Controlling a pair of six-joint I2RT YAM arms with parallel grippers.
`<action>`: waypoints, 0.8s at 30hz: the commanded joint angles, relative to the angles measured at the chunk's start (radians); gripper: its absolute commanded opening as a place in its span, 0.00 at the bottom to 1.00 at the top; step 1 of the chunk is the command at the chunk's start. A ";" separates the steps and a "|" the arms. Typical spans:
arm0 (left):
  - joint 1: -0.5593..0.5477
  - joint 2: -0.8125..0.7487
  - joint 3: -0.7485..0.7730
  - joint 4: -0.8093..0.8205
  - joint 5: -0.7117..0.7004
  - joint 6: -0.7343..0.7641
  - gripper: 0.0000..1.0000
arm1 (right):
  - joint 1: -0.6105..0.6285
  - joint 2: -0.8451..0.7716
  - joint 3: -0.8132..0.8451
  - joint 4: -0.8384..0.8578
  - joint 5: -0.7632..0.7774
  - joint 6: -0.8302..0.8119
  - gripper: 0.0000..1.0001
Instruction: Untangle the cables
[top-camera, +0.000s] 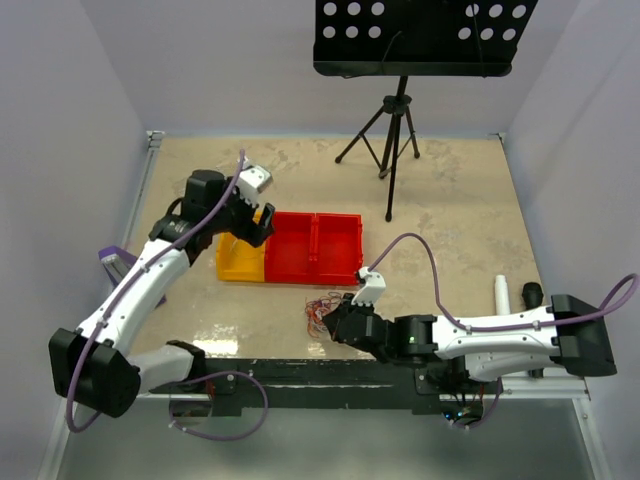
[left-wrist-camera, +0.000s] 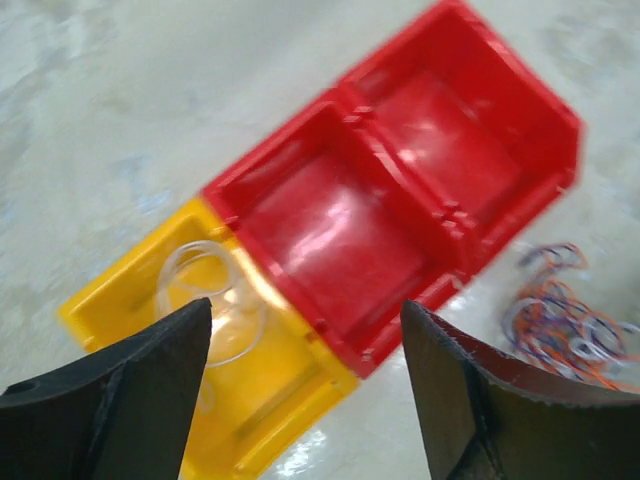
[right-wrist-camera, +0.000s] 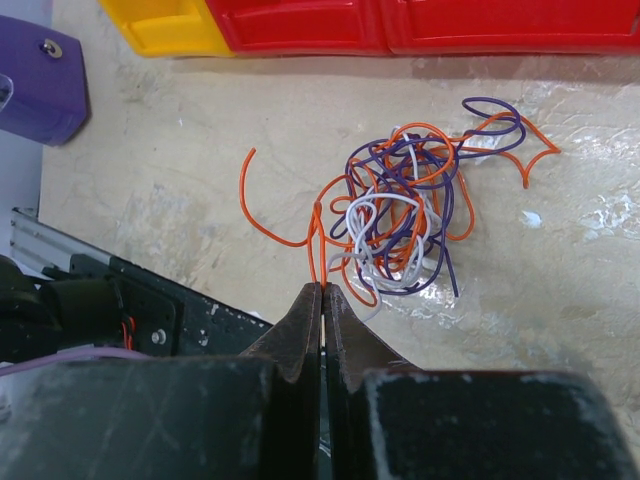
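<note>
The step in hand looked like pulling one wire free of the tangle of thin orange, purple and white cables (right-wrist-camera: 405, 215), which lay on the table in the lower middle of the overhead view, just below the red two-compartment plastic bin (top-camera: 315, 245). The right gripper (right-wrist-camera: 322, 290) reached in low from the bottom right, its arm stretched flat along the table edge, fingers pressed together and apparently nipping an orange strand (right-wrist-camera: 316, 245) at the bundle's lower edge. The next move called for a slow draw away from the knot, as the strand's loops were threaded through the others and could drag the whole bundle along. The left gripper (left-wrist-camera: 305, 325) hung at the centre left of the overhead view, fingers well apart and holding nothing, tilted down over the yellow plastic bin (left-wrist-camera: 100, 300), where a pale wire loop (left-wrist-camera: 200, 247) lay
</note>
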 joint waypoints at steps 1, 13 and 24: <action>-0.117 -0.025 -0.073 -0.022 0.251 0.093 0.77 | -0.004 0.025 0.057 0.031 0.013 -0.012 0.00; -0.200 0.054 -0.069 -0.030 0.493 0.199 0.82 | -0.004 -0.142 0.064 0.063 0.052 -0.124 0.00; -0.201 -0.009 -0.015 -0.192 0.788 0.455 0.91 | -0.006 -0.153 0.121 0.174 -0.010 -0.321 0.00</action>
